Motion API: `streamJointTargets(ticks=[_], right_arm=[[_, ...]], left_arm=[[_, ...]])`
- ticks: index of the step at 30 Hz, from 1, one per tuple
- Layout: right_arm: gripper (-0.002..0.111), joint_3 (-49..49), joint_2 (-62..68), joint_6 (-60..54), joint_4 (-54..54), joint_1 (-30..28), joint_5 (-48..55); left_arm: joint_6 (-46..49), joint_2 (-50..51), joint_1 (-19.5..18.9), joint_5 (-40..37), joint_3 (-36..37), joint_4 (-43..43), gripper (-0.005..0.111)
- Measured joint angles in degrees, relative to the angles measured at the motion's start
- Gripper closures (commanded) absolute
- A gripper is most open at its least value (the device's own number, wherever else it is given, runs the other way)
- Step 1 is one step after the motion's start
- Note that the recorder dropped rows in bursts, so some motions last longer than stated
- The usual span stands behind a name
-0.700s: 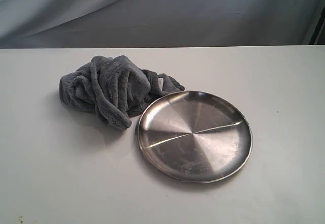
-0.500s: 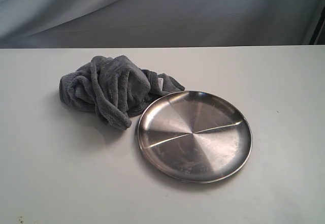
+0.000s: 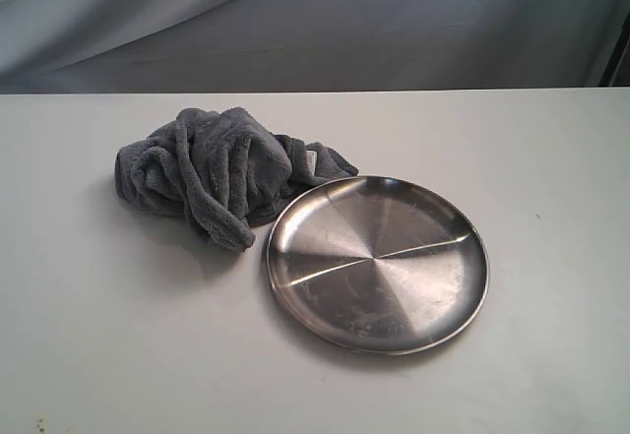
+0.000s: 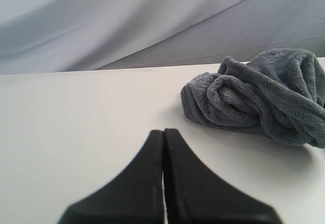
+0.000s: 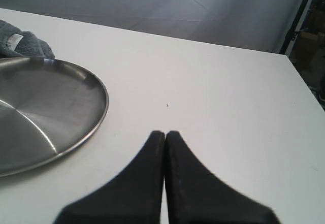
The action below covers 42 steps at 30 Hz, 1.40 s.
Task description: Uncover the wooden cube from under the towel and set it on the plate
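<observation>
A dark grey plush towel [image 3: 212,170] lies bunched on the white table, its right edge touching the rim of the round steel plate [image 3: 378,263]. The wooden cube is hidden; no part of it shows. Neither arm appears in the exterior view. In the left wrist view my left gripper [image 4: 163,131] is shut with nothing in it, above bare table, well short of the towel [image 4: 259,98]. My right gripper [image 5: 165,133] is likewise shut and empty, over bare table beside the plate [image 5: 43,109], with a corner of the towel [image 5: 20,42] beyond it.
The white table [image 3: 551,158] ends at a grey cloth backdrop [image 3: 315,21]. In the right wrist view the table's side edge [image 5: 299,82] borders a dark frame and clutter. The plate holds nothing.
</observation>
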<state>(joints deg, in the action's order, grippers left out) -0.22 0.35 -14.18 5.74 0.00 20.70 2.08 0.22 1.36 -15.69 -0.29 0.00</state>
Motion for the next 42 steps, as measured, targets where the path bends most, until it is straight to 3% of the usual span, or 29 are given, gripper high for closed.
streamJointTargets(ticks=[15,26,37,42], right_arm=[[0.108,0.0,0.0,0.0,0.0,0.0,-1.7],[0.108,0.0,0.0,1.5,0.0,0.0,-17.7],[0.108,0.0,0.0,14.2,7.6,0.0,-36.1],[0.108,-0.8,0.0,23.5,4.0,0.0,-36.1]], left_arm=[[0.0,0.0,0.0,0.0,0.0,0.0,0.107],[0.0,0.0,0.0,0.0,0.0,0.0,0.107],[0.0,0.0,0.0,0.0,0.0,0.0,0.107],[0.0,0.0,0.0,0.0,0.0,0.0,0.107]])
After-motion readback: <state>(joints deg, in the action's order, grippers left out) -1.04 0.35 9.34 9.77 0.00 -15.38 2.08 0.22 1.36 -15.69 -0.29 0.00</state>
